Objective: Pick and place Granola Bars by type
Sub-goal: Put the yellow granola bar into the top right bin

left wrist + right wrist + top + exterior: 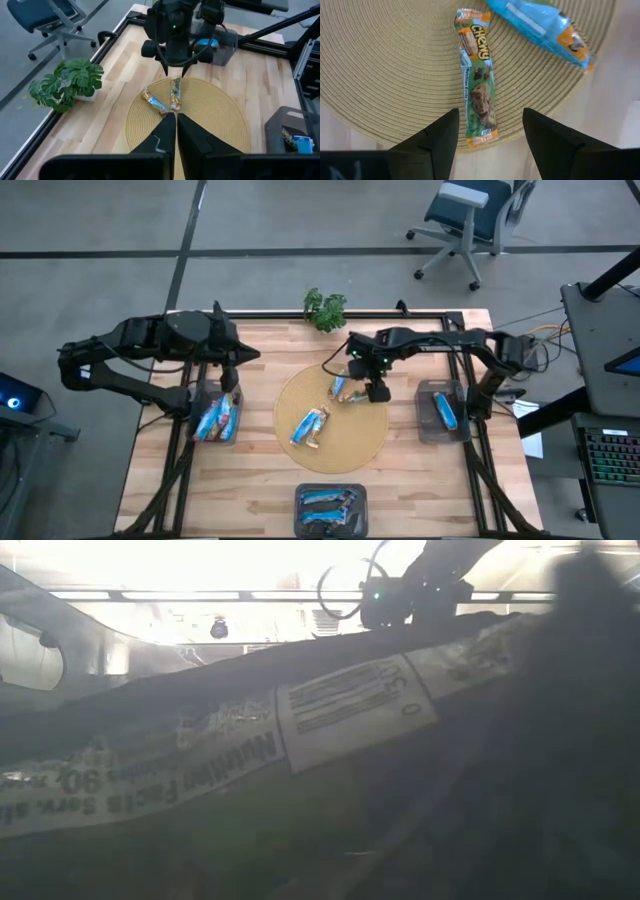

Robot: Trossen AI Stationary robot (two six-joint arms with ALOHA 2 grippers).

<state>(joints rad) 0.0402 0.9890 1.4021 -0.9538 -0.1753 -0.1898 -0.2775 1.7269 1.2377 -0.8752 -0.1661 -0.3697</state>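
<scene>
My right claw [490, 135] hangs spread wide over the far part of the round woven mat [370, 442], its two fingers [432, 137] either side of a green-and-orange granola bar [477, 82] that lies flat near the mat's rim; nothing is pinched. A blue bar [540, 30] sits just beside it, angled, reaching out to the mat's edge. Two more bars [311, 427] lie near the mat's middle, with bare weave around them. My left claw [176, 131] is pressed together and holds nothing, hanging above the left grey bin [236, 432], which holds blue bars. The right bin [424, 425] by the bench's right edge holds a blue bar, and the bin [300, 522] at the near edge holds several. A small plant [325, 308] stands at the far edge. Bare bench [260, 350] lies open between mat and bins.
</scene>
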